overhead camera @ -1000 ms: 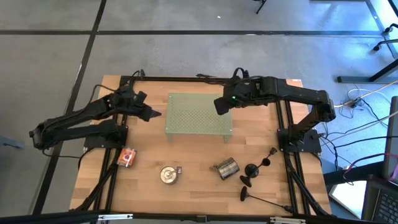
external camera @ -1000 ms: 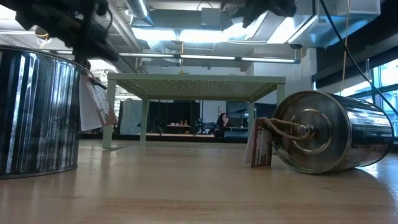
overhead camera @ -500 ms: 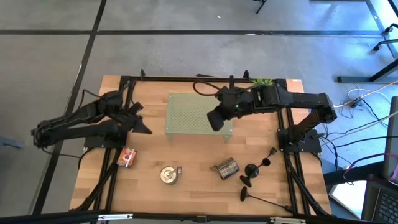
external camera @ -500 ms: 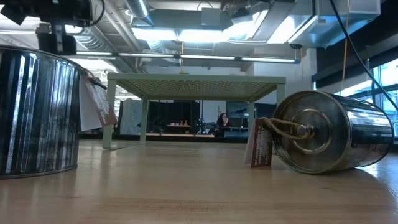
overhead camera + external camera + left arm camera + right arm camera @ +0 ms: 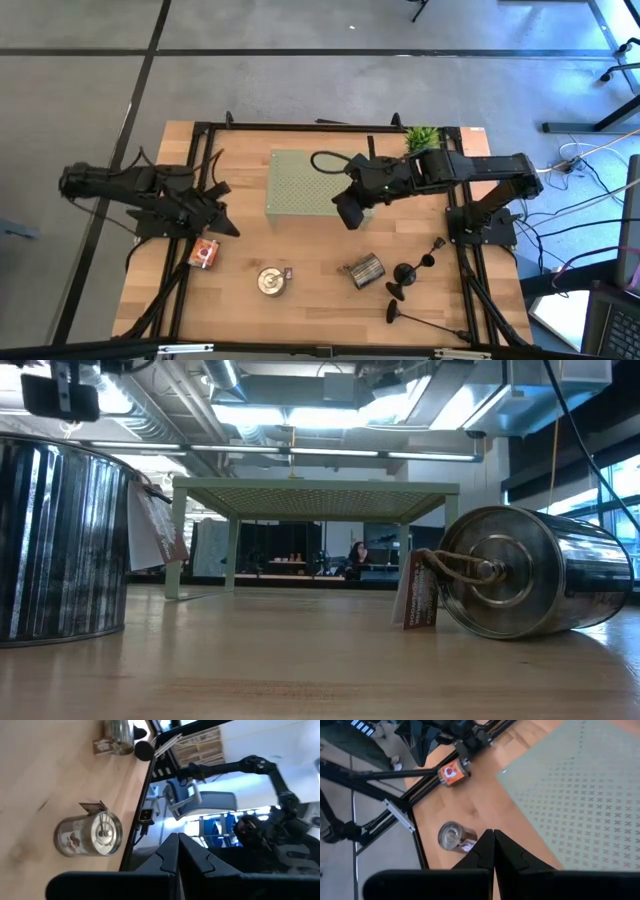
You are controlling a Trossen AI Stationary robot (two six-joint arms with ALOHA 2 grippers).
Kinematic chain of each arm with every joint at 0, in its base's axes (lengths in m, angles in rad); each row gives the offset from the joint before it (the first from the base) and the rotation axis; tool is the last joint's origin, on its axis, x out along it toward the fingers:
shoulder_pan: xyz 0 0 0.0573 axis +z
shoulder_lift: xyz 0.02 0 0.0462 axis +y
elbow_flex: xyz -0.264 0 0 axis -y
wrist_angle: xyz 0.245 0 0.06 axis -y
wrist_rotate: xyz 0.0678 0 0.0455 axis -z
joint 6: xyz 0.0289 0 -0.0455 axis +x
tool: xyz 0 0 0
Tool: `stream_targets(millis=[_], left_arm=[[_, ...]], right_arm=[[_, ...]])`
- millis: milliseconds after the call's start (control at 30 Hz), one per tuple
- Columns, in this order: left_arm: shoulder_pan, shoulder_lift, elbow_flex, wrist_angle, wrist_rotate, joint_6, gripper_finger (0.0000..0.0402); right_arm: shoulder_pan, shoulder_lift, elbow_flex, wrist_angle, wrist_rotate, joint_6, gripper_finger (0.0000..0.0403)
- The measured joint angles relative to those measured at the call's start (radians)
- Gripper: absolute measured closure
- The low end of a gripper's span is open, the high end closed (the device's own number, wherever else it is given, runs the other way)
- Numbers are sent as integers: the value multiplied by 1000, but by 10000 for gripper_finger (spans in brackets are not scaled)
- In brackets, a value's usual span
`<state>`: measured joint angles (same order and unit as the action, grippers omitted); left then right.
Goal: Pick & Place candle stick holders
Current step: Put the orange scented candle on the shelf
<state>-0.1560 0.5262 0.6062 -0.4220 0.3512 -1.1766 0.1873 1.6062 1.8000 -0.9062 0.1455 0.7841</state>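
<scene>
- Right hand — fingers pressed together on nothing — hangs over the front right corner of the pale green perforated stand that sits toward the counter's back edge.
- Left hand, likewise clenched and empty, is out over the counter's left edge, just behind the orange tin.
- The three candle stick holders are bunched by the counter's front right corner, well apart from either hand — two on their round bases, the third apparently lying on its side nearest the front edge.
- Between them and the orange tin: a silver can toppled on its side, and an upright silver tin near the middle of the front edge.
- A small green plant marks the back right corner.
- By appearances no holder has been lifted or placed; all three picks are left to do, and the stand's top is bare.
</scene>
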Motion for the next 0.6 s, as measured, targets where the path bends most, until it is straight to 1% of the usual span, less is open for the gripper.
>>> stream_targets(millis=[167, 233, 333, 467, 600], left_arm=[[-183, 173, 92, 0, -152, -40, 400], [-244, 260, 143, -1, -208, -25, 400], [-311, 379, 223, -23, -252, -7, 400], [-378, 512, 341, -173, -280, -14, 400], [-443, 610, 468, -397, -316, -21, 400]], right_arm=[[49, 0, 0, -1, 5, -24, 399], [67, 0, 0, -2, 24, -27, 399], [93, 0, 0, -2, 60, -28, 399], [127, 0, 0, -6, 72, -62, 399], [150, 0, 0, -25, 102, -71, 399]])
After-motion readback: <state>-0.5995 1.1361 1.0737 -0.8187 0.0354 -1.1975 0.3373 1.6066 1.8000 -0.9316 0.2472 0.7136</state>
